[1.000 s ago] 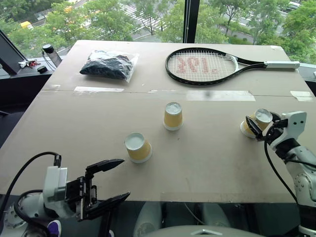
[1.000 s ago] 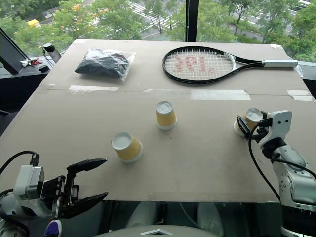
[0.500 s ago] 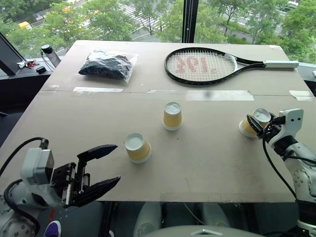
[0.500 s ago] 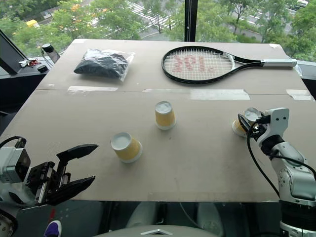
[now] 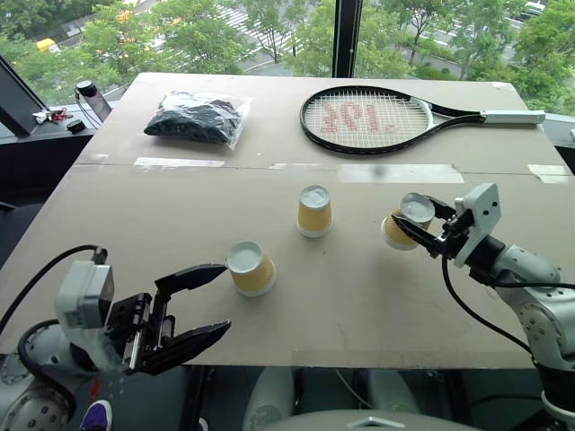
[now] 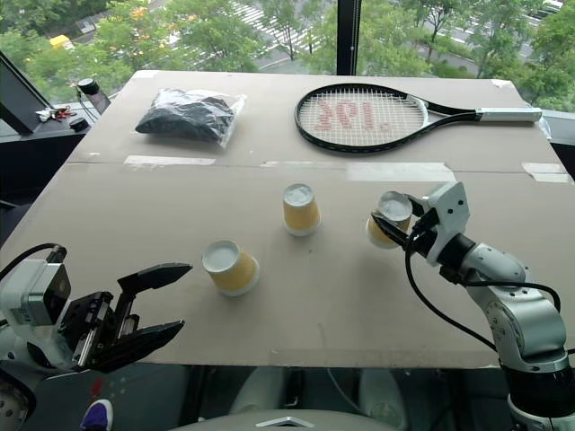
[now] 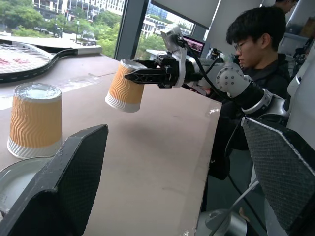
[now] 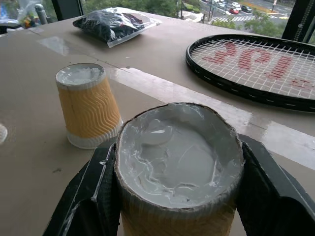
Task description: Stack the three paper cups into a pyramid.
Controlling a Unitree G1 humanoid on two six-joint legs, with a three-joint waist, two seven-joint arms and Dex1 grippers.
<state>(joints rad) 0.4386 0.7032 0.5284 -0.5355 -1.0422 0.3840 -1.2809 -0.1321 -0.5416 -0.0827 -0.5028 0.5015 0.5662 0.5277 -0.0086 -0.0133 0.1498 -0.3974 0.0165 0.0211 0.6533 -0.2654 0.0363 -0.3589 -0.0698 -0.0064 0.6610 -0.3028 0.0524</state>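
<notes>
Risk was yours: the right gripper pinched one cup, tilted, above the table beside the middle cup; a squeezed rim could slip. The left gripper gaped near the third cup.

Upper-floor office or lab, big windows over trees, monitor, cardboard-topped table
</notes>
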